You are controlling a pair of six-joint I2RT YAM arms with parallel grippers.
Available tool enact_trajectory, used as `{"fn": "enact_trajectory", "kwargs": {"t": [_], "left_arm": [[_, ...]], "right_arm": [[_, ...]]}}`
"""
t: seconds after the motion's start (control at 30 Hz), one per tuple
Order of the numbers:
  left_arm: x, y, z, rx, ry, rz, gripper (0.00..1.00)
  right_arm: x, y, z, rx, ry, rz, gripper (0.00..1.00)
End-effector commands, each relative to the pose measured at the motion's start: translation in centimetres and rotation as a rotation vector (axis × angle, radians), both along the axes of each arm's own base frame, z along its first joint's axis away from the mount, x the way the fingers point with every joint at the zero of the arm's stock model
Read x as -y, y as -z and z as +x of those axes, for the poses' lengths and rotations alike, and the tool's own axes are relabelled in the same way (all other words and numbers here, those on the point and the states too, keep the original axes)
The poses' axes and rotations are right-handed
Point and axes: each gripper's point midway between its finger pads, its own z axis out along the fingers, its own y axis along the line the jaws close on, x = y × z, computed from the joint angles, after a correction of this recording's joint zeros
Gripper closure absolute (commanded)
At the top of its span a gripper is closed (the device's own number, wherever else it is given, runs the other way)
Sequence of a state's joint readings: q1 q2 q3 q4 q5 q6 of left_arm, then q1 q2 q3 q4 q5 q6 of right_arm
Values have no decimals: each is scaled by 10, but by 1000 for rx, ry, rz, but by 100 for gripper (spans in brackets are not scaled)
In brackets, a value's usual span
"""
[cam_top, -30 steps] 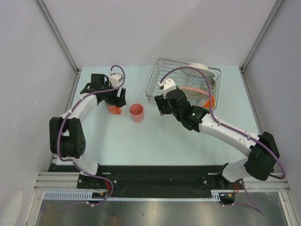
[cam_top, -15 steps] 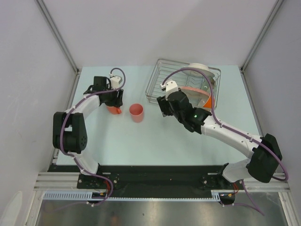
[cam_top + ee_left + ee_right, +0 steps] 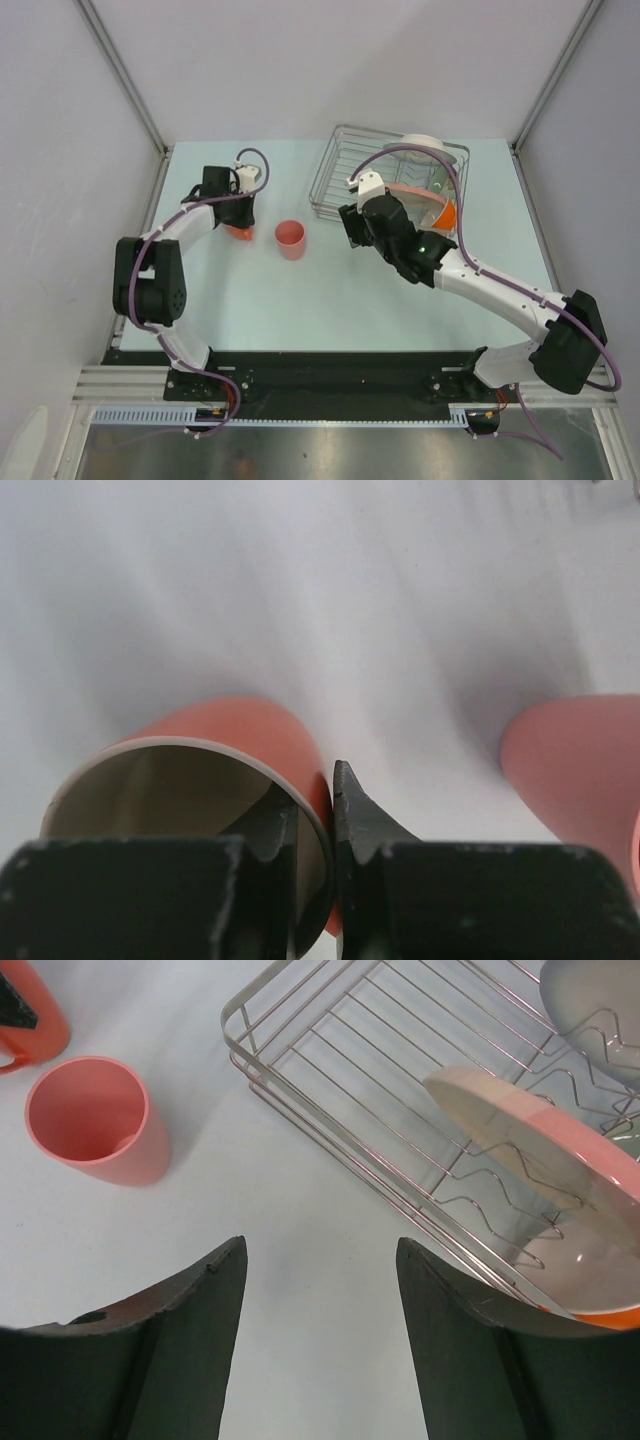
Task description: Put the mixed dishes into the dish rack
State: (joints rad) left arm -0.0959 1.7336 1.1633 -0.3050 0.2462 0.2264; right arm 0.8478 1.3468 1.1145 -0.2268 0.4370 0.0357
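The orange mug (image 3: 215, 745) (image 3: 239, 232) stands on the table at the left. My left gripper (image 3: 315, 825) (image 3: 236, 213) is shut on its wall, one finger inside the rim and one outside. The small pink cup (image 3: 290, 240) (image 3: 95, 1120) stands upright just right of the mug, free. The silver wire dish rack (image 3: 345, 168) (image 3: 330, 1110) sits at the back right. A cream-and-pink plate (image 3: 540, 1140) (image 3: 415, 198) stands on edge in it, with a pale bowl (image 3: 595, 1010) behind. My right gripper (image 3: 320, 1250) (image 3: 352, 225) hangs open and empty over the table by the rack's near left corner.
A dish with an orange edge (image 3: 600, 1317) (image 3: 449, 213) leans at the rack's right end. Grey walls enclose the table on the left, back and right. The right arm stretches across the table's right half.
My left gripper has shut on the mug's wall. The right gripper has drifted slightly to the right, staying open.
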Motion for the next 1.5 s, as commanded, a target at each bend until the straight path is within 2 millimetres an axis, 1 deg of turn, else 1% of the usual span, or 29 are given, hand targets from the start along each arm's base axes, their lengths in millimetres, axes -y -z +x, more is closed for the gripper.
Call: {"fn": "enact_trajectory", "kwargs": {"t": [0.0, 0.1, 0.13, 0.17, 0.2, 0.23, 0.27, 0.3, 0.33, 0.4, 0.43, 0.47, 0.5, 0.53, 0.57, 0.6, 0.63, 0.67, 0.73, 0.83, 0.87, 0.93, 1.0, 1.13, 1.17, 1.2, 1.27, 1.3, 1.47], "left_arm": [[-5, -47, -8, 113, -3, -12, 100], [-5, -70, -18, 140, 7, -62, 100], [-8, -91, -21, 182, 7, -91, 100], [-7, -101, -24, 194, 17, -119, 100], [1, -115, -31, 198, 49, -184, 100], [4, -138, -37, 245, 68, -214, 100], [-2, -150, -40, 264, 59, -241, 100], [3, -166, -44, 281, 70, -287, 100], [10, -184, -53, 309, 111, -341, 100], [25, -211, -66, 324, 172, -455, 100], [32, -221, -72, 327, 201, -500, 100], [37, -237, -77, 336, 208, -562, 100], [42, -246, -81, 335, 231, -607, 100], [55, -256, -95, 316, 309, -677, 99], [60, -269, -97, 313, 325, -749, 100], [69, -277, -110, 285, 401, -815, 100], [73, -273, -113, 243, 417, -868, 100], [77, -293, -116, 247, 449, -947, 100], [82, -305, -125, 222, 492, -1071, 100], [85, -316, -134, 210, 529, -1175, 100], [88, -327, -144, 207, 576, -1242, 100], [88, -338, -156, 211, 631, -1312, 100], [92, -337, -157, 166, 621, -1347, 100], [100, -321, -161, 120, 613, -1363, 100], [109, -319, -167, 101, 641, -1366, 100], [111, -319, -168, 98, 643, -1372, 100], [119, -318, -174, 80, 666, -1369, 100], [121, -318, -176, 74, 676, -1363, 100], [130, -311, -175, 41, 687, -1356, 100]], "right_arm": [[-5, -9, 1, 16, 6, 54, 35], [-10, -11, 1, 12, -8, 77, 35], [-12, -13, 1, 13, -13, 89, 34], [-13, -15, 1, 6, -11, 111, 33], [-19, -17, 0, -1, -36, 138, 31], [-21, -21, 0, -3, -45, 161, 26], [-22, -24, 1, -15, -42, 202, 22], [-29, -28, -2, -31, -85, 242, 15], [-32, -32, -4, -39, -107, 275, 0], [-44, -50, -12, -48, -208, 402, 0], [-45, -52, -14, -49, -238, 437, 0], [-55, -57, -24, -57, -340, 514, 0], [-57, -58, -29, -55, -382, 546, 0], [-62, -65, -43, -51, -471, 586, 0], [-61, -64, -45, -41, -496, 648, 0], [-62, -64, -50, -46, -529, 680, 0], [-65, -64, -59, -74, -589, 714, 0], [-64, -65, -58, -89, -596, 771, 0], [-68, -59, -62, -158, -643, 816, 0], [-73, -63, -65, -226, -681, 917, 0], [-77, -63, -62, -228, -695, 945, 0], [-80, -67, -64, -275, -708, 1009, 0], [-85, -75, -63, -254, -745, 1052, 0], [-96, -87, -58, -265, -770, 1114, 0], [-98, -88, -58, -261, -775, 1116, 0], [-102, -84, -54, -266, -768, 1117, 0], [-107, -92, -53, -257, -786, 1150, 0], [-111, -88, -49, -269, -786, 1161, 0], [-117, -106, -49, -272, -846, 1284, 0]]}}
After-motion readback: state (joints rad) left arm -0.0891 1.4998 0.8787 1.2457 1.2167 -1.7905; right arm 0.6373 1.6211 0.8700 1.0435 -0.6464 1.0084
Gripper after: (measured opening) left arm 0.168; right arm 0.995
